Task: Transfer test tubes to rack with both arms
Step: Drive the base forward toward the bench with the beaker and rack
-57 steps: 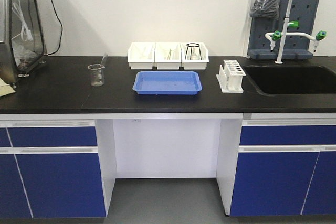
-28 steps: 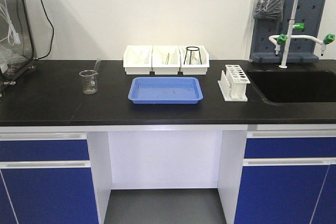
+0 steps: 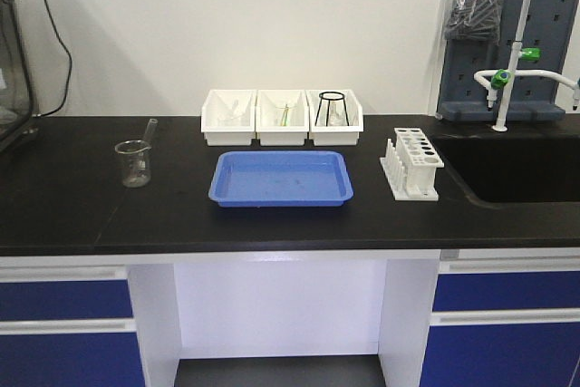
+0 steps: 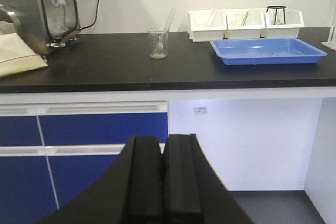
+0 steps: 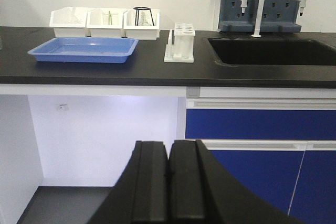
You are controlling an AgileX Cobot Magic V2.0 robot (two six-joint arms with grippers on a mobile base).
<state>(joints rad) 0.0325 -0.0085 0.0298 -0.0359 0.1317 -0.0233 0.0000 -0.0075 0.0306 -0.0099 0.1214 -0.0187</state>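
The white rack [image 3: 412, 162] stands on the black counter right of the blue tray [image 3: 281, 178], and its holes look unfilled; it also shows in the right wrist view [image 5: 180, 43]. Clear glassware and thin yellow-green sticks lie in the white bins [image 3: 282, 116] at the back. My left gripper [image 4: 163, 145] is shut and empty, low in front of the blue drawers, below counter height. My right gripper [image 5: 169, 148] is shut and empty, equally low, in front of the knee space. Neither arm shows in the front view.
A glass beaker [image 3: 134, 162] with a slanted glass rod or tube stands at the counter's left. A black wire stand [image 3: 333, 106] sits in the right bin. A sink [image 3: 517, 169] with a white tap [image 3: 507, 70] is on the right. Metal equipment [image 4: 50, 9] stands far left.
The front view has drawn closer to the counter: the counter and everything on it look larger and lower, the beaker further left, the rack further right. Nothing on the counter has moved.
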